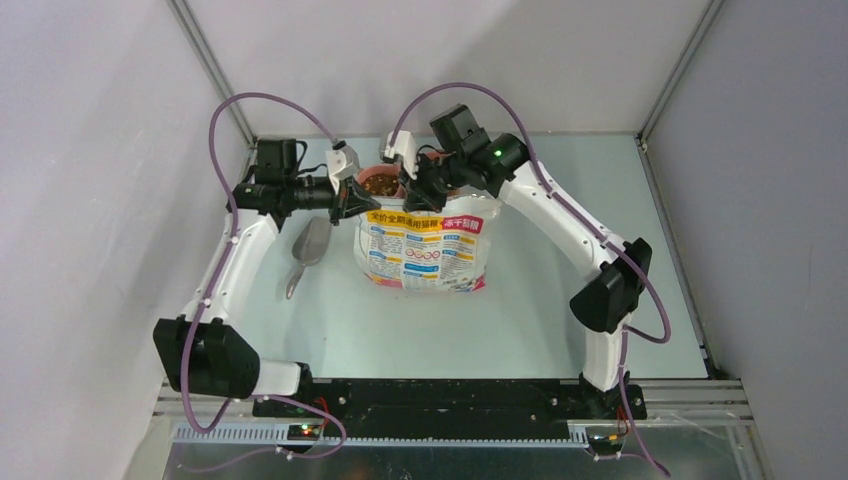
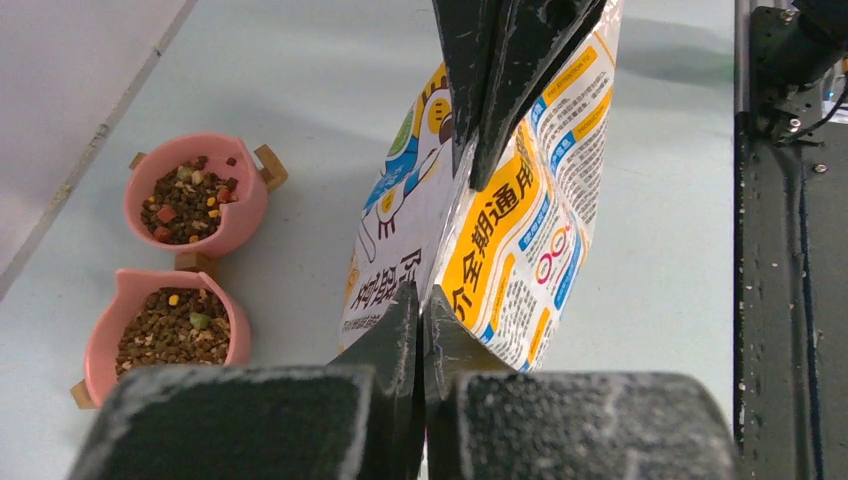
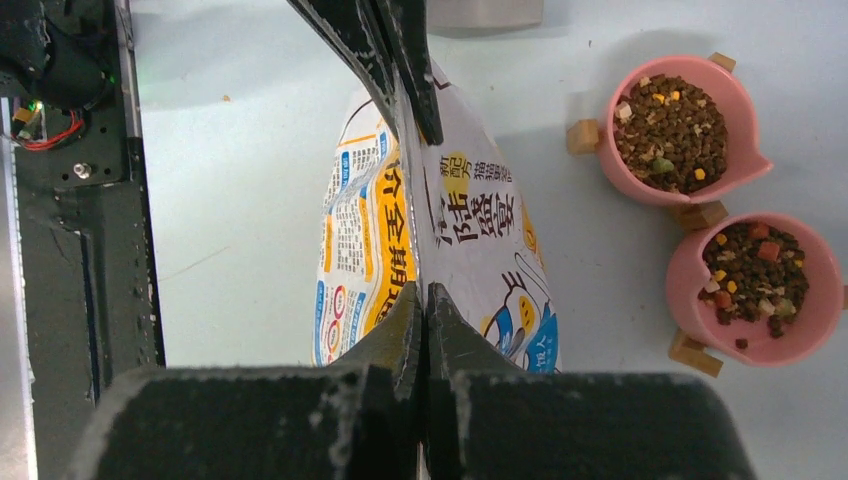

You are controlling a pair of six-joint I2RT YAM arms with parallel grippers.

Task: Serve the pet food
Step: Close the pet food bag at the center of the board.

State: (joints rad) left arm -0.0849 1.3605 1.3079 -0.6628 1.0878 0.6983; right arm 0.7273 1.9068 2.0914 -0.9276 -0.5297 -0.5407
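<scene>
Apparently the serving itself is nearing its end. The pet food [image 2: 178, 328] is sitting heaped in two pink bowls [image 2: 243, 212], brown pellets with a few coloured bits among them. Both bowls are filled close to the rim and are standing side by side on the table [image 1: 560, 300] just behind the bag [image 1: 425, 250]. The bag is standing upright between the arms, and its top edge is being pinched flat at the left end and near the middle. The left gripper [image 2: 421, 300] is clenching the seam at one end, jaws pressed together on the film, and the right gripper [image 3: 423, 295] is clamping it near the middle the same way. No food is showing at the bag's mouth, which is looking closed in both wrist views. The scoop [image 1: 308, 248] is lying on the table to the left of the bag, apart from either gripper; whether it is holding any pellets is too small to tell. Judging from this, the filling is looking done. What is remaining is likely finishing with the bag, by sealing it or setting it aside, and letting go.
</scene>
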